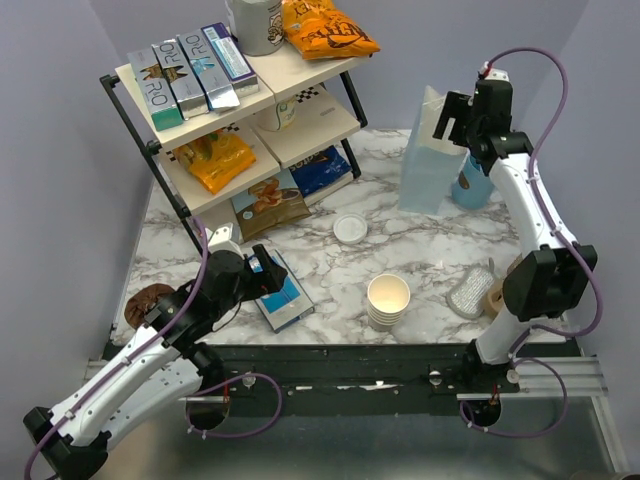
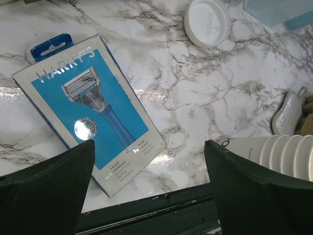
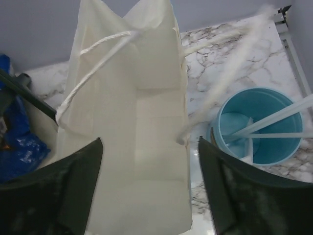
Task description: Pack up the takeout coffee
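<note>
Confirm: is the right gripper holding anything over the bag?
No, the right gripper is open above the bag, with nothing between its fingers.

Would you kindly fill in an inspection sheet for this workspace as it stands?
Surface: marble table, no spills seen.
Job's things: takeout coffee not seen; paper bag upright, open, nothing seen inside.
Clutter: cup stack, loose lid, razor box, blue cup, cookie.
Grippers: left gripper, jaws open by the razor box; right gripper, jaws open above the bag.
Cables: purple cables along both arms, none seen snagged.
Surroundings: shelf at rear left, grey walls.
</note>
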Robot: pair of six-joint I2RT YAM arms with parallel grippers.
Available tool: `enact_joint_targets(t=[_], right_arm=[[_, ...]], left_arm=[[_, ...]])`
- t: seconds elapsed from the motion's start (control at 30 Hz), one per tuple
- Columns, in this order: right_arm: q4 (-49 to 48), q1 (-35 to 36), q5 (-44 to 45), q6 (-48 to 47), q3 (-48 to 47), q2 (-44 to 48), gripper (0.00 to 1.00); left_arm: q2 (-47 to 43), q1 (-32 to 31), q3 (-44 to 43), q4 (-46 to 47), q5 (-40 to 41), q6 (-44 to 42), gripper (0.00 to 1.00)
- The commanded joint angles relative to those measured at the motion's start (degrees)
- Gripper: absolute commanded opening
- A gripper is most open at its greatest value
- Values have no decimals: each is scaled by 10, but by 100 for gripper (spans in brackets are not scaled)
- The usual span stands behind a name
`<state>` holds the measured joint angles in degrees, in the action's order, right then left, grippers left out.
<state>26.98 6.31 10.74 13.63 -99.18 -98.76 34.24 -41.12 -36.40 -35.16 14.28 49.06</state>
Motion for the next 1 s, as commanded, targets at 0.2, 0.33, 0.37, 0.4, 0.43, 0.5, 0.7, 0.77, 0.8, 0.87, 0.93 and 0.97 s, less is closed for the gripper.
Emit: enact_joint_targets(t=[0.2,0.33,0.37,0.4,0.43,0.5,0.7,0.77,0.8,0.87,0.93,0.97], right_arm=[[72,17,-115,-12,151,320,100],[116,99,-127,23,317,475,100],[126,123,-145,32,337,495,99],[134,133,-184,52,354,533,98],[143,141,-207,61,374,547,96],[149,150,-302,75,415,567,94],[201,159,-355,77,446,559,91],[223,160,-353,76,453,538,86],[229,159,-361,77,456,533,84],[227,160,-379,80,465,527,76],[235,160,-395,81,464,521,73],[242,160,-393,78,461,519,73]], left_arm=[[-16,-2,-1,6,0,19,99],[-3,-3,27,82,-80,17,99],[3,-4,40,104,-107,17,99],[10,-3,46,152,-131,17,99],[27,-4,52,176,-180,22,99],[49,-6,62,234,-221,25,99],[139,-46,60,339,-283,39,99],[170,-67,52,349,-288,42,99],[179,-74,48,368,-289,40,99],[201,-90,37,373,-285,37,99],[216,-97,32,374,-279,32,99],[218,-102,27,375,-280,31,99]])
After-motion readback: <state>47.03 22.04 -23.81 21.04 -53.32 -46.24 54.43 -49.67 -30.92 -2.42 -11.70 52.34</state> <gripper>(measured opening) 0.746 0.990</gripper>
